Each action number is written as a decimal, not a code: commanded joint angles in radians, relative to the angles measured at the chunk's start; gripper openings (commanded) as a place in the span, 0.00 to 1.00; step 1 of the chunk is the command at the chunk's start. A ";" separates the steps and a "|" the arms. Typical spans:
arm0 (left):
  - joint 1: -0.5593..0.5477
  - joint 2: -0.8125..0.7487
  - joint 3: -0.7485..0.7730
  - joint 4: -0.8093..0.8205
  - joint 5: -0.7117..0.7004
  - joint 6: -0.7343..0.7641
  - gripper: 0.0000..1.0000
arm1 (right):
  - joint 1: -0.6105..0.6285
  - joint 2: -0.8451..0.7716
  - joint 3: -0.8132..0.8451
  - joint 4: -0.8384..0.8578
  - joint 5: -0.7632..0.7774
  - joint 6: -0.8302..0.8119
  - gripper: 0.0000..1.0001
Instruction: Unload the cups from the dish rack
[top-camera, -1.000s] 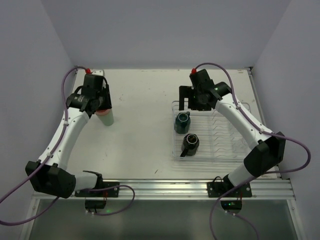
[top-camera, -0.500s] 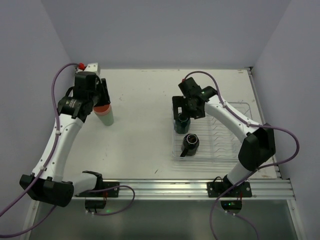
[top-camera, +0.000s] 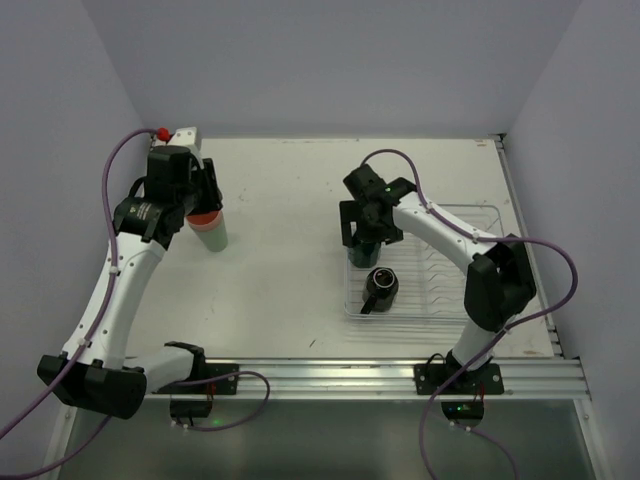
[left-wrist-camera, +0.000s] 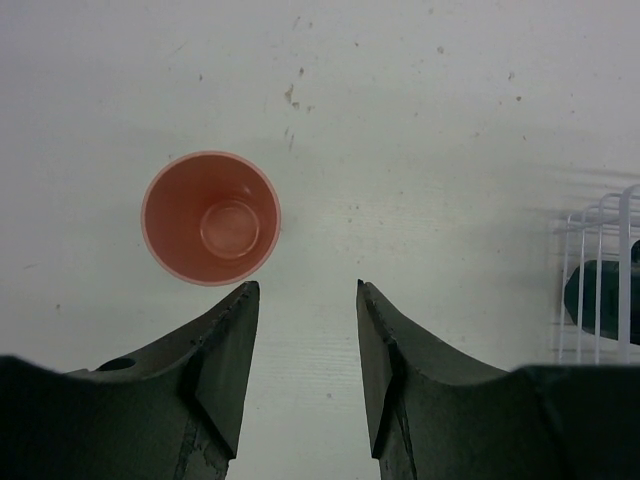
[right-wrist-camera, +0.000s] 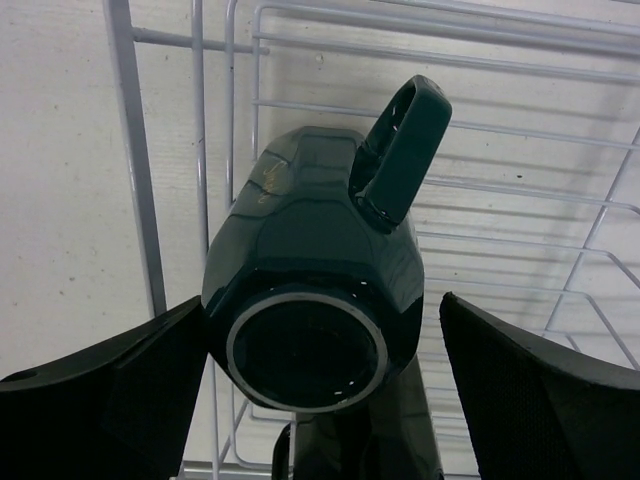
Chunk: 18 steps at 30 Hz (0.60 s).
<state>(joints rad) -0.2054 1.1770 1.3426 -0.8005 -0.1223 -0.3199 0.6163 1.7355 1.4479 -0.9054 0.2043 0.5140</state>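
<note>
The dark teal mug (right-wrist-camera: 315, 290) stands in the far-left corner of the dish rack (top-camera: 460, 312), its handle (right-wrist-camera: 400, 150) pointing away from the wrist camera. My right gripper (right-wrist-camera: 320, 300) is open wide and straddles this mug; in the top view the right gripper (top-camera: 365, 232) covers most of it. A black mug (top-camera: 380, 288) sits in the rack nearer the front. At the far left of the table stands the pink tumbler (left-wrist-camera: 210, 218), its rim showing above a pale green body (top-camera: 216, 240). My left gripper (left-wrist-camera: 305, 290) is open and empty just beside it.
The rack's thin white wires (right-wrist-camera: 140, 150) run close by the right gripper's fingers. A corner of the rack (left-wrist-camera: 600, 280) shows at the right edge of the left wrist view. Walls close in the table on three sides.
The right gripper has come down to sit around the teal mug. The left gripper has drawn back slightly from over the pink tumbler.
</note>
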 joint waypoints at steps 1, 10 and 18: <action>-0.005 -0.031 -0.014 0.038 0.015 0.028 0.48 | 0.000 0.015 -0.021 0.048 0.064 0.012 0.95; -0.005 -0.039 -0.039 0.043 0.016 0.038 0.48 | 0.000 0.050 -0.046 0.120 0.075 0.026 0.83; -0.005 -0.045 -0.057 0.050 0.027 0.039 0.48 | 0.000 0.029 -0.050 0.123 0.089 0.032 0.14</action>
<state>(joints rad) -0.2054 1.1534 1.2987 -0.7792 -0.1085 -0.3092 0.6170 1.7802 1.4075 -0.8055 0.2478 0.5312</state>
